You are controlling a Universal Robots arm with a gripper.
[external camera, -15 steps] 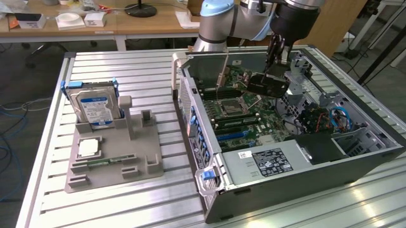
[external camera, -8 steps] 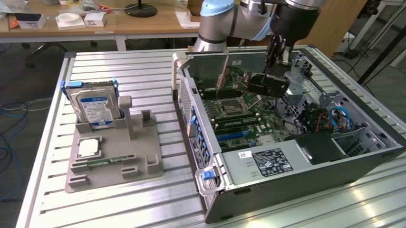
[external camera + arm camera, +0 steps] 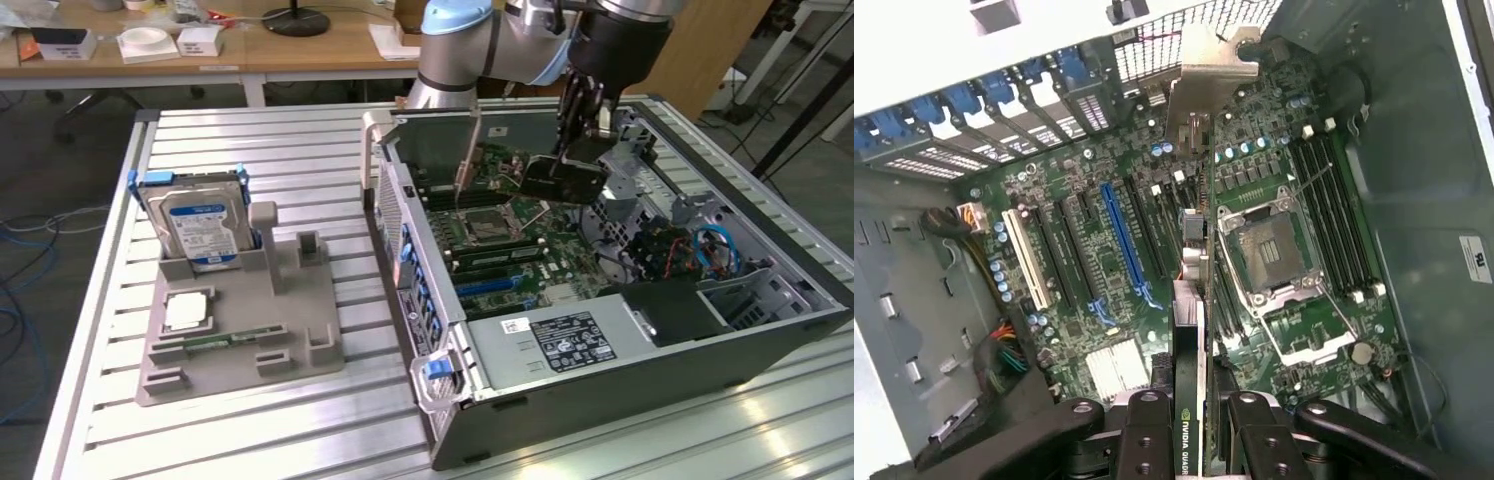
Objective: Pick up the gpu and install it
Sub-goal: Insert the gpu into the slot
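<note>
My gripper (image 3: 1197, 432) is shut on the gpu (image 3: 1194, 300), a thin black card seen edge-on between the two black fingers (image 3: 1147, 430). Its silver end bracket (image 3: 1206, 80) points toward the case's perforated rear wall. The card hangs above the green motherboard (image 3: 1094, 300), between the long blue slot (image 3: 1124, 245) and the processor socket (image 3: 1269, 250), apart from the board. In the exterior view the gripper (image 3: 567, 180) hangs inside the open computer case (image 3: 601, 340), and the gpu's bracket (image 3: 465, 165) stands upright over the motherboard (image 3: 514, 250).
On the exterior view's left, a grey fixture (image 3: 240, 345) holds an upright silver hard drive (image 3: 200, 225), a processor (image 3: 187, 310) and a slim green memory stick (image 3: 220, 340). Cables (image 3: 694, 250) and a power supply (image 3: 561, 340) fill the case's near end.
</note>
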